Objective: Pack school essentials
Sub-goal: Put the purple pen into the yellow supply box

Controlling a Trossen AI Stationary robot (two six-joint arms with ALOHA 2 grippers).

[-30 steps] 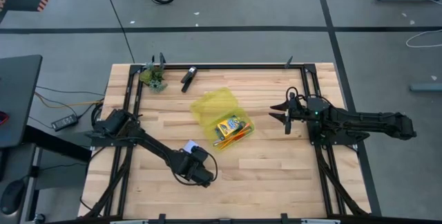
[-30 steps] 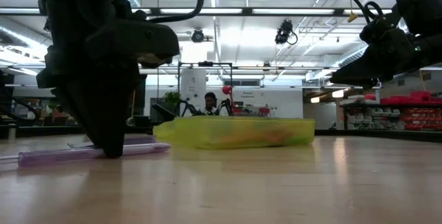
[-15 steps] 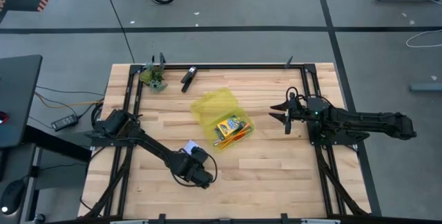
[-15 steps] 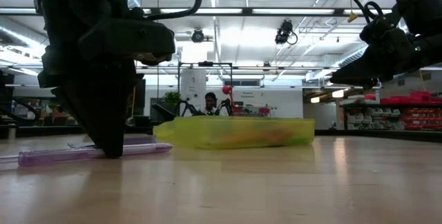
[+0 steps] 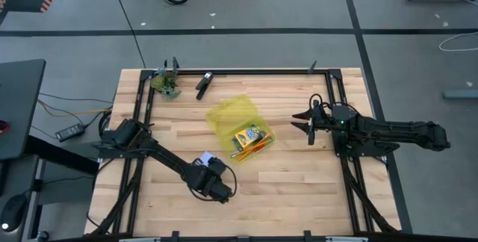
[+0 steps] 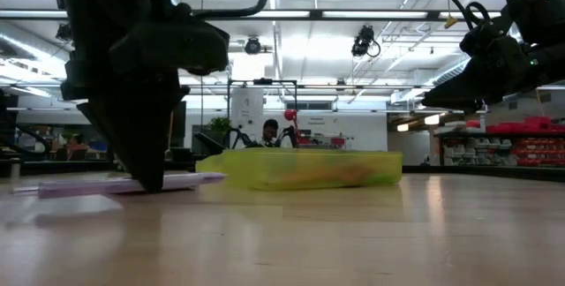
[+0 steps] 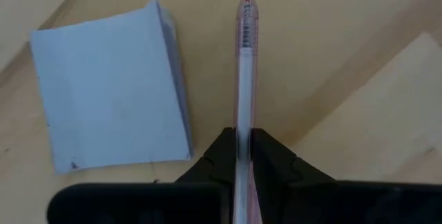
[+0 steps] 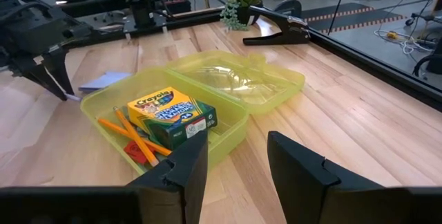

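One clear pink-tinted pen [image 7: 244, 79] sits clamped in my left gripper [image 7: 239, 151], beside the pale blue note pad [image 7: 110, 92] on the wooden table [image 5: 299, 175]. My right gripper [image 8: 235, 158] hangs released near the translucent yellow case [image 8: 228, 86].

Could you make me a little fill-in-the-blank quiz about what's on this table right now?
1. The left gripper has its fingers shut on a clear pink ____.
2. Beside that pen lies a pale blue ____.
3. The crayon box sits inside the open yellow ____.
4. The right gripper has its fingers ____ and holds nothing.

Missing words: pen; note pad; case; open
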